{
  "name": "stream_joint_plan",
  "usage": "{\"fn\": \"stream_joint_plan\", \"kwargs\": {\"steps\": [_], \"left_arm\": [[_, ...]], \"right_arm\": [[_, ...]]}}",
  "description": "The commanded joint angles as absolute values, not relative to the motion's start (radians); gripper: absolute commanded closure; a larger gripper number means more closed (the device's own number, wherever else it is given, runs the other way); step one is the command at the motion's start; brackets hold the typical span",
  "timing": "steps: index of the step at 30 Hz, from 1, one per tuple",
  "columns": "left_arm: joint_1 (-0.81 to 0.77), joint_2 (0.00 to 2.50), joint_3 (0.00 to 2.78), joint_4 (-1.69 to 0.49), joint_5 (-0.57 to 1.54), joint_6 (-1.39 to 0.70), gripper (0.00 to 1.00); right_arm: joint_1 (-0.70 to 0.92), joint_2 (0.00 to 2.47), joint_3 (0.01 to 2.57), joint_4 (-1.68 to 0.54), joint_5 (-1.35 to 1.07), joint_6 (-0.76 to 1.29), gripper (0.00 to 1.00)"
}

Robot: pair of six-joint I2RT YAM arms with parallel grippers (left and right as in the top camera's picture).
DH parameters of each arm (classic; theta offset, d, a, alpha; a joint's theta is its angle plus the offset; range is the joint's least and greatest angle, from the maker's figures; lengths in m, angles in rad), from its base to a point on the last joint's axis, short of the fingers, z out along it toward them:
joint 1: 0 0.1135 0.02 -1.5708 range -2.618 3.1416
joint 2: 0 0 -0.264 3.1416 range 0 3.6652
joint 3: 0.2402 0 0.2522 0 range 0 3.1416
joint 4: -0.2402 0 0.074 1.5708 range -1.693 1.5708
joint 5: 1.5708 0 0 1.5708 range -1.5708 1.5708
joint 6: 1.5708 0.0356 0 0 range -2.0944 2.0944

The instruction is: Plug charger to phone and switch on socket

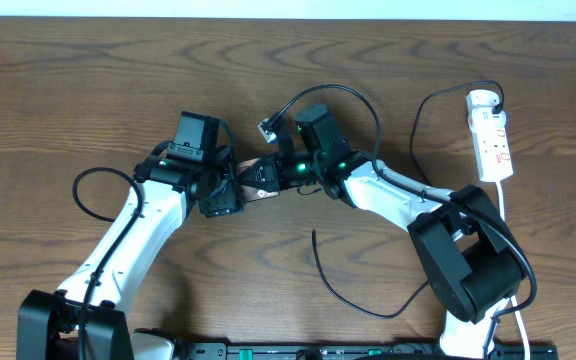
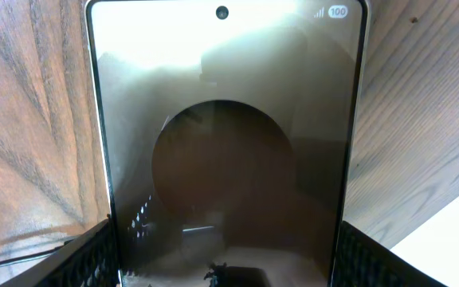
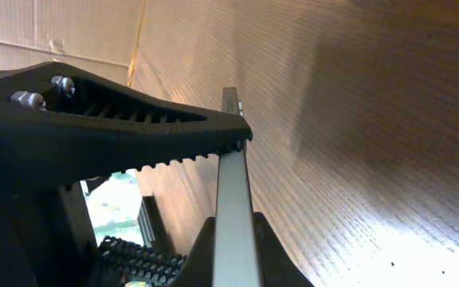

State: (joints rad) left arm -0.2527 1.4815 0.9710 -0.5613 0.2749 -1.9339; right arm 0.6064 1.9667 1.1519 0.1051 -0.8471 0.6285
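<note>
With left pincer (image 2: 229, 259) spread wide across the phone (image 2: 225, 119) and right pincer (image 3: 233, 183) pinched narrow on its thin edge, mid counter (image 1: 88, 80), hold level, loosen only one grip at a time, then reach for the charger (image 1: 266, 127) tip just beyond.

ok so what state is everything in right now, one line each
phone: gripped by both grippers, status icons showing at the top of its screen
charger: small tip loose beyond the grippers, not in the phone
socket: a black plug looks seated at its far end; switch position too small to tell
left gripper: shut on the phone's two sides
right gripper: shut on the phone's thin edge
</note>
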Motion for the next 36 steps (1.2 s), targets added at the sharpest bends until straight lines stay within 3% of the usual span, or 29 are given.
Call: {"fn": "stream_joint_plan", "kwargs": {"steps": [1, 5, 8, 10, 13, 15, 21, 31, 36], "left_arm": [[-0.265, 1.483, 0.968, -0.551, 0.314, -1.938, 0.93], [-0.265, 1.483, 0.968, -0.551, 0.314, -1.925, 0.91], [-0.265, 1.483, 0.968, -0.557, 0.314, -1.924, 0.63], [-0.265, 1.483, 0.968, -0.559, 0.314, -1.923, 0.39], [-0.265, 1.483, 0.968, -0.559, 0.314, -1.903, 0.17], [-0.265, 1.483, 0.968, -0.559, 0.314, -1.888, 0.09], [-0.265, 1.480, 0.968, -0.554, 0.348, -1.858, 0.07], [-0.197, 1.375, 0.969, -0.521, 0.359, -1.629, 0.06], [-0.180, 1.290, 0.969, -0.493, 0.359, -1.479, 0.06]], "right_arm": [[0.629, 1.966, 1.165, 0.113, -0.873, 0.612, 0.99], [0.629, 1.966, 1.165, 0.113, -0.873, 0.612, 0.99], [0.628, 1.966, 1.165, 0.113, -0.873, 0.611, 0.99], [0.626, 1.966, 1.165, 0.113, -0.874, 0.605, 0.99], [0.620, 1.966, 1.165, 0.112, -0.874, 0.605, 0.99], [0.618, 1.966, 1.165, 0.112, -0.874, 0.605, 0.99], [0.605, 1.966, 1.165, 0.112, -0.874, 0.605, 0.99], [0.510, 1.966, 1.165, 0.112, -0.865, 0.608, 0.99], [0.424, 1.966, 1.165, 0.112, -0.820, 0.737, 0.99]]}}
